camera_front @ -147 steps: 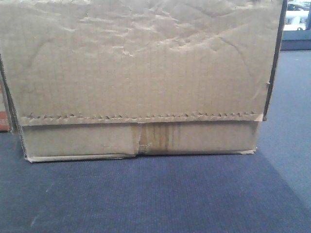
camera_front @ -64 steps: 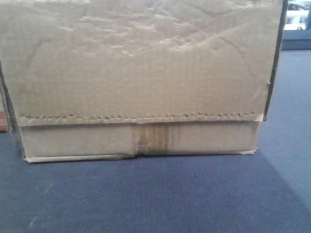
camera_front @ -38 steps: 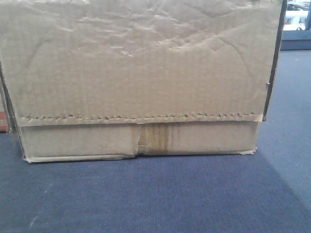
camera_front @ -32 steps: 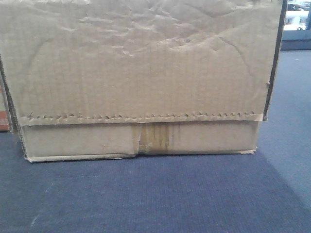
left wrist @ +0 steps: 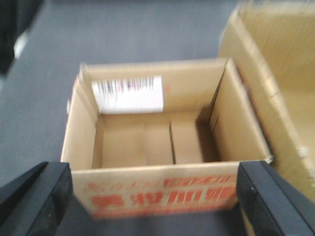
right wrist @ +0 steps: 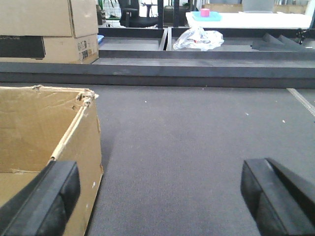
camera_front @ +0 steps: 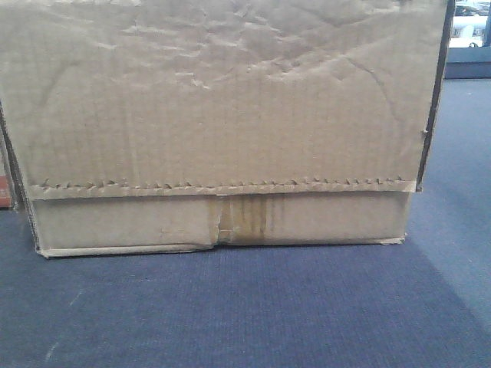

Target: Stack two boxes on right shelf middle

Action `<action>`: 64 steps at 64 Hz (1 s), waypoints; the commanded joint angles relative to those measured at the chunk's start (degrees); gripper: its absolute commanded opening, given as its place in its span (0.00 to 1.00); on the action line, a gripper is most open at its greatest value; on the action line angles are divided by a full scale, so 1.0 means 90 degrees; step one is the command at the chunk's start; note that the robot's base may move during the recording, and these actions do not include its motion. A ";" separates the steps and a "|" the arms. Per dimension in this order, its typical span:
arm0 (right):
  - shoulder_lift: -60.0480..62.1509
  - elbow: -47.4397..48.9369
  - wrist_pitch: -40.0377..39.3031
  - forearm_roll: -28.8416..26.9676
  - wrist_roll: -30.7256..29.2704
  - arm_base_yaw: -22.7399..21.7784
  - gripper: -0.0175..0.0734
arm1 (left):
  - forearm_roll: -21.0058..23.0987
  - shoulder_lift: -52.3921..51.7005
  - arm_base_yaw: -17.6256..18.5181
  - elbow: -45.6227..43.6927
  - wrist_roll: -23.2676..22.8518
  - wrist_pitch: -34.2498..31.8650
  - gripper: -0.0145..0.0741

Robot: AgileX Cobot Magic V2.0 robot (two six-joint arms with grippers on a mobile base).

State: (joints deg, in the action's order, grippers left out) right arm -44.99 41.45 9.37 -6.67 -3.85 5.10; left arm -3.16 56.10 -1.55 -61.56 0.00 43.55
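Note:
A large tan cardboard box (camera_front: 222,100) with a wrinkled face and a serrated flap edge fills the front view, standing on the carpet. In the left wrist view a smaller open box (left wrist: 157,142) with red print on its near wall and a white label inside lies below my left gripper (left wrist: 155,196). That gripper is open, with one finger (left wrist: 47,196) showing at each side of the near wall. The large box (left wrist: 275,64) stands to its right. My right gripper (right wrist: 160,196) is open over bare carpet, beside the large box's open corner (right wrist: 54,132). The right shelf is out of view.
Grey-blue carpet (camera_front: 245,307) covers the floor. Stacked cartons (right wrist: 49,29) stand at the far left of the right wrist view. A low dark ledge (right wrist: 197,69) runs across behind. A crumpled plastic bag (right wrist: 197,38) and a white table (right wrist: 256,18) lie farther back.

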 commanded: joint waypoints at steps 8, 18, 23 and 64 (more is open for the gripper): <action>0.0012 0.0041 -0.0187 0.0044 0.0001 0.0095 0.82 | 0.0091 0.1628 -0.0700 -0.1798 0.0623 0.1266 0.82; 0.0012 0.0041 -0.0187 0.0053 0.0001 0.0343 0.82 | 0.1131 0.2831 -0.1549 -0.3128 0.1525 0.2156 0.82; 0.0012 0.0041 -0.0187 0.0053 0.0001 0.0383 0.82 | 0.1500 0.3287 -0.1790 -0.3483 0.1874 0.2278 0.82; -0.0018 0.0041 -0.0149 0.0053 0.0001 0.0535 0.82 | 0.1455 0.5468 -0.1834 -0.3623 0.2325 0.2005 0.82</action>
State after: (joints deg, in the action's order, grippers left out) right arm -44.99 41.45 8.83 -6.67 -3.85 9.82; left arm 9.35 105.55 -17.95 -93.46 20.65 62.51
